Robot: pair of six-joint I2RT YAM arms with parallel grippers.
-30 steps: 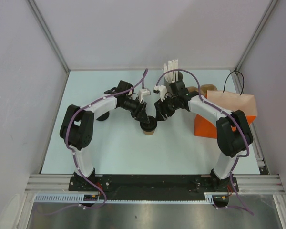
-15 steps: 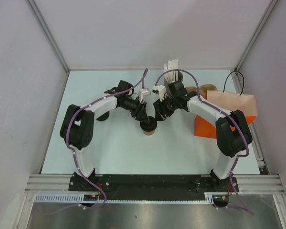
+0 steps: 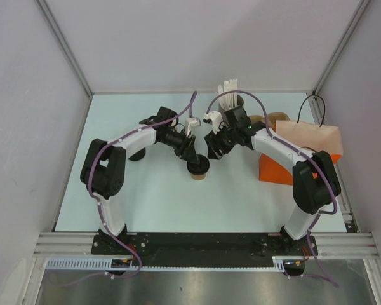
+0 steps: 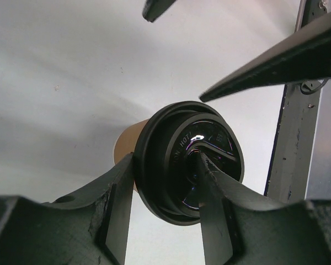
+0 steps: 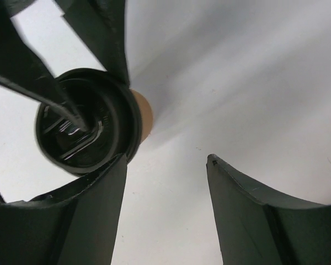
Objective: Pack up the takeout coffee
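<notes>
One takeout coffee [image 3: 197,169], a tan kraft-paper cup under a glossy round black plastic lid [image 4: 209,149], sits mid-bench [image 3: 146,197]. The left gripper [image 4: 164,160] pinches the lid's rim; the right gripper [image 5: 165,160], jaws apart and empty, hangs just beside it. One orange paper bag [image 3: 276,171] stands at right.

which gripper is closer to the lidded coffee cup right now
Left. The left gripper is on the takeout coffee, its jaws straddling the rim of the lid. The right gripper sits just beside the cup, jaws open with the cup outside them.
</notes>
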